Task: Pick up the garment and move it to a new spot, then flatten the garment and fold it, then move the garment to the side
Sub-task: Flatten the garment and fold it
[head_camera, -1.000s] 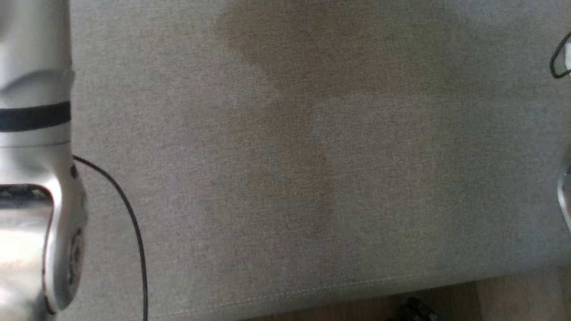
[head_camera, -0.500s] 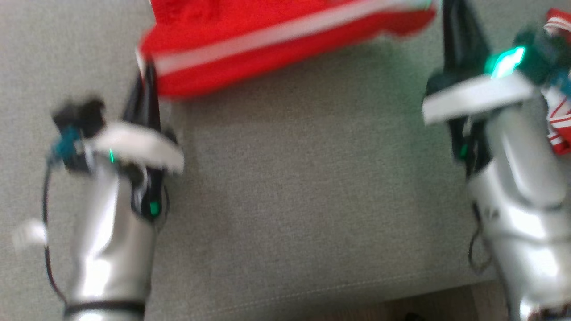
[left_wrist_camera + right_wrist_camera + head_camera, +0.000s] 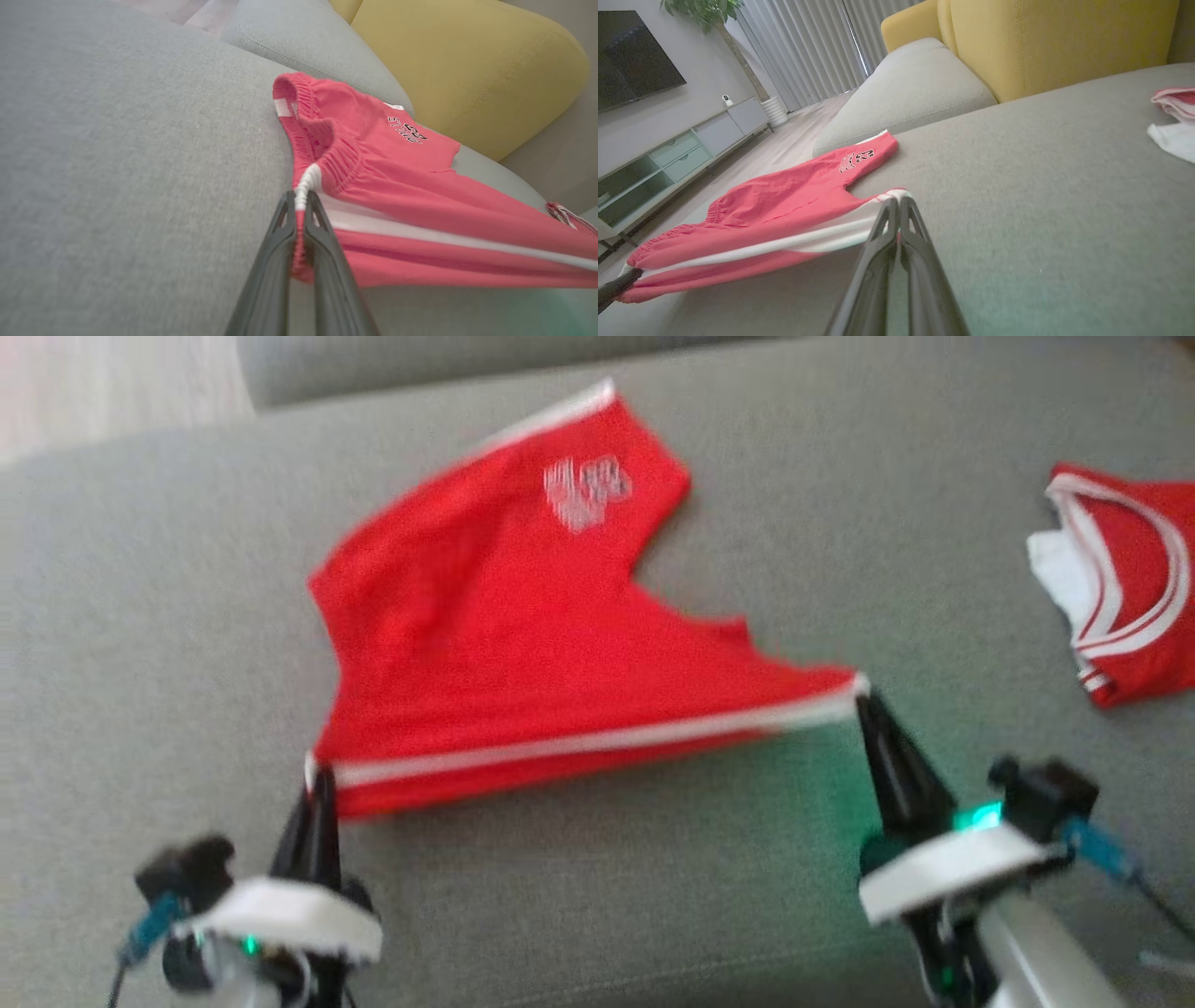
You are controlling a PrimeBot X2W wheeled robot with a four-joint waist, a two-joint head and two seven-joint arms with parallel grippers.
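Note:
The garment [image 3: 495, 644] is a pair of red shorts with a white side stripe and a white printed number, spread over the grey sofa seat [image 3: 140, 644]. My left gripper [image 3: 313, 775] is shut on the elastic waistband corner [image 3: 303, 186]. Stretched between both arms is the striped side, lifted slightly off the cushion. My right gripper [image 3: 864, 695] is shut on the hem corner of the same side [image 3: 896, 193]. The far leg with the print [image 3: 857, 161] lies flat on the seat.
A second red and white garment [image 3: 1120, 588] lies folded at the seat's right side, also at the right edge in the right wrist view [image 3: 1176, 116]. A yellow backrest [image 3: 458, 60] rises behind. The cushion's left edge drops to wooden floor [image 3: 784, 144].
The head camera has swung up, bringing the whole garment and both grippers into view. Both grippers stay shut on the striped edge.

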